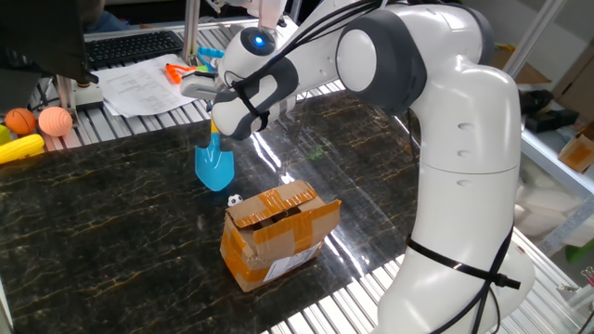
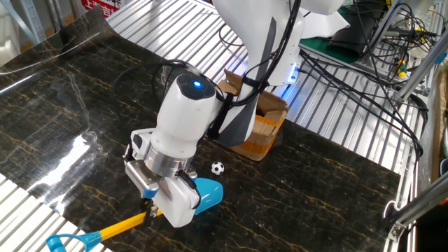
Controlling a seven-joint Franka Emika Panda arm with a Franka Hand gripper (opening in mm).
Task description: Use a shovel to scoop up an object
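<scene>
My gripper [image 2: 155, 208] is shut on the yellow shaft of the shovel [image 2: 112, 228]. Its blue blade [image 2: 206, 194] rests low over the dark tabletop, and the light blue handle end [image 2: 64, 242] sticks out at the lower left. In one fixed view the blade [image 1: 214, 167] hangs below my wrist [image 1: 232, 116]. The object, a tiny black-and-white ball [image 2: 218, 168], lies on the table just beyond the blade tip, a small gap away. It shows as a white speck [image 1: 233, 199] next to the box corner.
A brown cardboard box [image 1: 277, 232] stands right behind the ball. Orange balls [image 1: 39, 121] and a yellow item [image 1: 20, 148] lie at the table's far left edge. Papers, a keyboard and an orange tool [image 1: 174, 70] sit beyond the table.
</scene>
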